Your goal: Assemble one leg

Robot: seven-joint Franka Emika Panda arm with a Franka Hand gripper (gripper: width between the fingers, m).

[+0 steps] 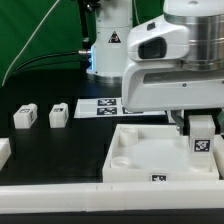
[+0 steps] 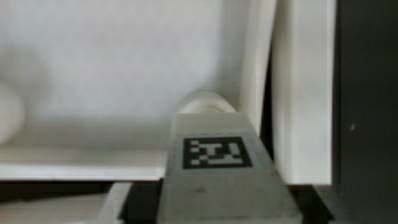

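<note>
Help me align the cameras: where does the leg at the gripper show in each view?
Exterior view: the leg hangs from the gripper at the exterior view's right, over the white panel.
Wrist view: the leg stands central, close to the camera, with the panel behind it.
Shared landmark: the white panel, visible in both.
</note>
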